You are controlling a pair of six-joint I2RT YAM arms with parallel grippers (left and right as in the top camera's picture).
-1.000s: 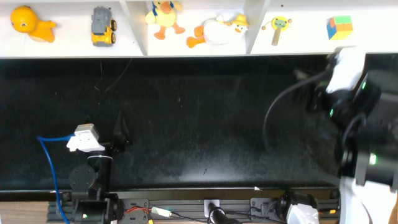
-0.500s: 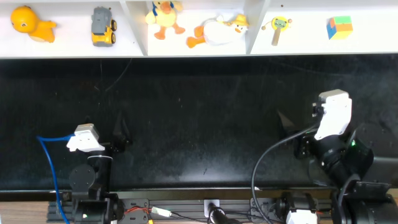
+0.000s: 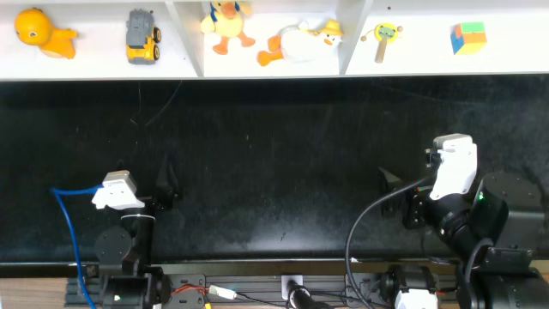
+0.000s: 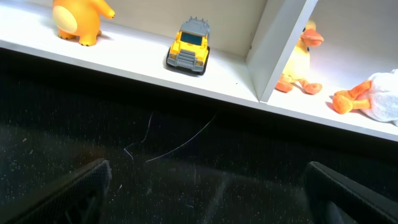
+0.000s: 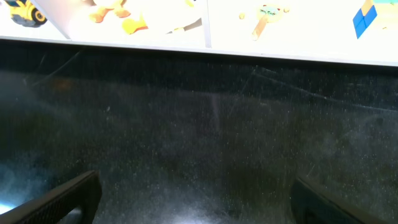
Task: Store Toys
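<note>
Top view: along the frame's upper edge the white shelf [image 3: 94, 62] holds an orange plastic duck [image 3: 43, 33], yellow toy truck [image 3: 141, 38], yellow plush duck [image 3: 227, 24], white plush duck [image 3: 300, 43], wooden rattle [image 3: 384, 39] and multicoloured cube [image 3: 468, 38]. Lower down, the left gripper [image 3: 168, 182] and right gripper [image 3: 389, 180] gape empty above the black desk [image 3: 274, 172]; storing looks done.

Left gripper [image 4: 208, 190]: 2 fingers wide apart; arm folded near its base.
Right gripper [image 5: 196, 196]: 2 fingers wide apart; arm folded near its base.
</note>
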